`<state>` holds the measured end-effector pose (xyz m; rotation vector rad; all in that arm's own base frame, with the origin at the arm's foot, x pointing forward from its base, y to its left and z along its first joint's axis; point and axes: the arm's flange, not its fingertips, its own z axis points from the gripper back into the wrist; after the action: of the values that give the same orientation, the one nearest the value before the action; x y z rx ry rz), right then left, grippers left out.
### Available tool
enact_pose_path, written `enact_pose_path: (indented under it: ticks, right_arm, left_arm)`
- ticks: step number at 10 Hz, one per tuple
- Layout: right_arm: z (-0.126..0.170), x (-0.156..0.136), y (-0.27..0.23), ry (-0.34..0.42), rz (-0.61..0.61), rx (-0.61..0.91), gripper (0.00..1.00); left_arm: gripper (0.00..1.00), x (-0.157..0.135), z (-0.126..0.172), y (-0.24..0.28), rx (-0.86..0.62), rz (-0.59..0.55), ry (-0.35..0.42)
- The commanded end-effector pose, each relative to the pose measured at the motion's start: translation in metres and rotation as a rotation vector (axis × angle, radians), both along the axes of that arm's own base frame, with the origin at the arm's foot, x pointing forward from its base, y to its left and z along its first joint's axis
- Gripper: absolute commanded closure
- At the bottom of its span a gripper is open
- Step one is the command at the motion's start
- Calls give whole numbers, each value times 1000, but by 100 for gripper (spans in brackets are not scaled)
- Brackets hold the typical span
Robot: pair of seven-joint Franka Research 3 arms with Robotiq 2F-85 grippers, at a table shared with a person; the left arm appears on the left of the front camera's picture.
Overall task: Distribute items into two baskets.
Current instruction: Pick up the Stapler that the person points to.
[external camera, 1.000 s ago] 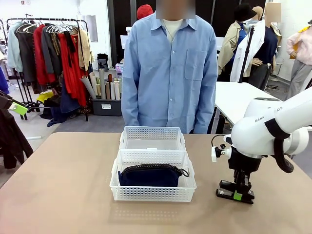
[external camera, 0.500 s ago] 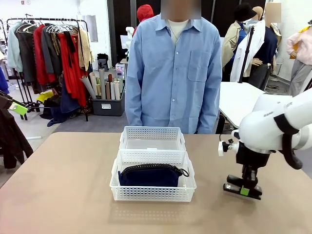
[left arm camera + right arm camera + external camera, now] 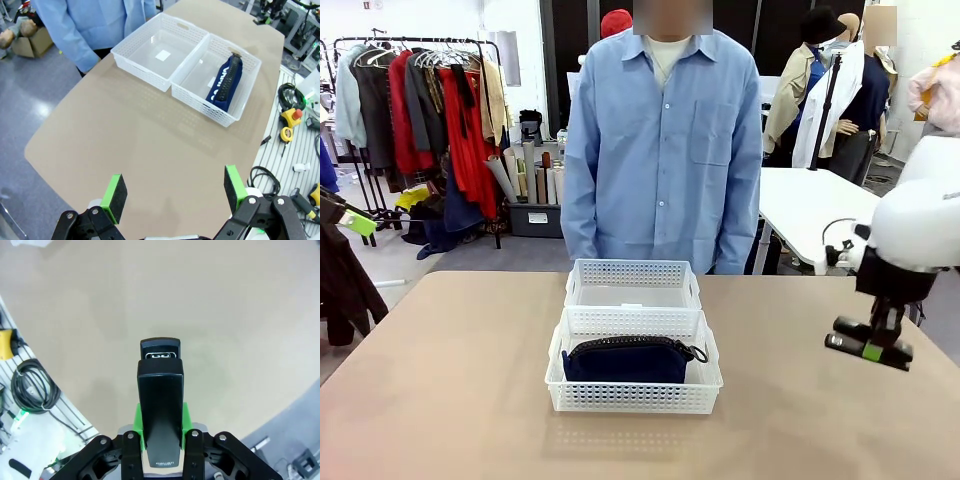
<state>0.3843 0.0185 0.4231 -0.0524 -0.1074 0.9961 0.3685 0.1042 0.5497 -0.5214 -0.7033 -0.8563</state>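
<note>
While the right claw [image 3: 870,350] is pinching the black stapler [image 3: 845,343], the stapler hangs roughly level between its green pads, clear of the table [image 3: 440,400]. Both white baskets lie well to this claw's left, touching end to end. The nearer basket [image 3: 635,397] contains the navy pouch [image 3: 625,362], and the farther basket [image 3: 632,273] sits just beyond it. The left claw [image 3: 175,192] stands spread wide above the table, gripping nothing, with both baskets well ahead of its fingertips.
</note>
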Motion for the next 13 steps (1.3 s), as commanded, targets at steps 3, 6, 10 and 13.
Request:
enact_pose_path:
  ticks: [3, 6, 10, 13]
  right_arm:
    - [68, 18, -5, -134, -37, 4, 100]
    - [110, 26, -4, -216, -23, 13, 100]
    - [124, 26, -3, -239, -2, 29, 100]
    - [124, 26, -3, -239, -2, 29, 100]
  left_arm:
    - [0, 0, 0, 0, -17, -9, -12]
    - [0, 0, 0, 0, -17, -9, -12]
    - [0, 0, 0, 0, -17, -9, -12]
    - [0, 0, 0, 0, -17, -9, -12]
